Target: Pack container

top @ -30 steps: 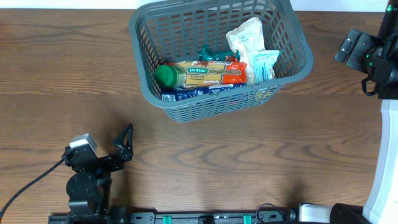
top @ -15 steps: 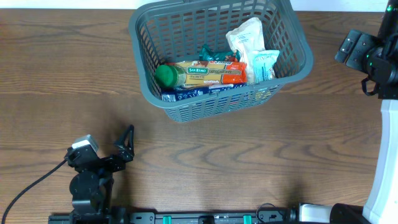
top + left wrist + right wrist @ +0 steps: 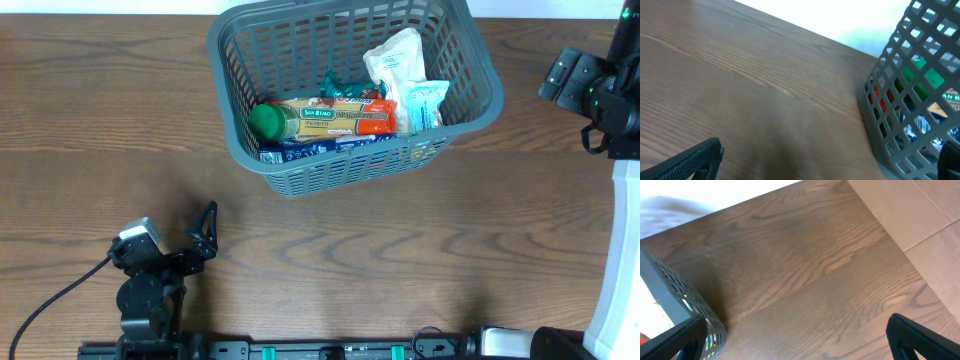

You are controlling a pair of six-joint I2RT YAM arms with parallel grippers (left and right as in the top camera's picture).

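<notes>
Since a second ago my left gripper [image 3: 205, 230] has come down a little. The container and my right arm have not shifted. The brown wood-grain table fills the overhead view. The container [image 3: 330, 172], a dark grey slotted basket, stands at the table's far side near the middle, turned at a slight angle. It is well apart from both my grippers. My left arm sits at the near-left part of the table. In my left wrist view its fingers [image 3: 690, 160] show at the two bottom corners, spread wide with only bare wood and part of the basket showing between them, so it grips nothing. My right gripper [image 3: 795, 330] is off to the right of the container, over the table. Its fingers [image 3: 675, 340] are likewise far apart and empty, with a corner of the basket just beside one of them. Inside the basket a long yellow pasta packet [image 3: 325, 117] with a red end lies along the near wall. A white bag [image 3: 395, 55] stands toward the far right, and a pale blue-and-white pouch [image 3: 425, 100] leans near it. A green-capped jar [image 3: 266, 121] touches the packet's left end, and a teal wrapper [image 3: 340, 88] shows behind the packet. A blue pack [image 3: 300, 148] peeks out under the packet. A black cable [image 3: 50, 295] trails from my left arm.
</notes>
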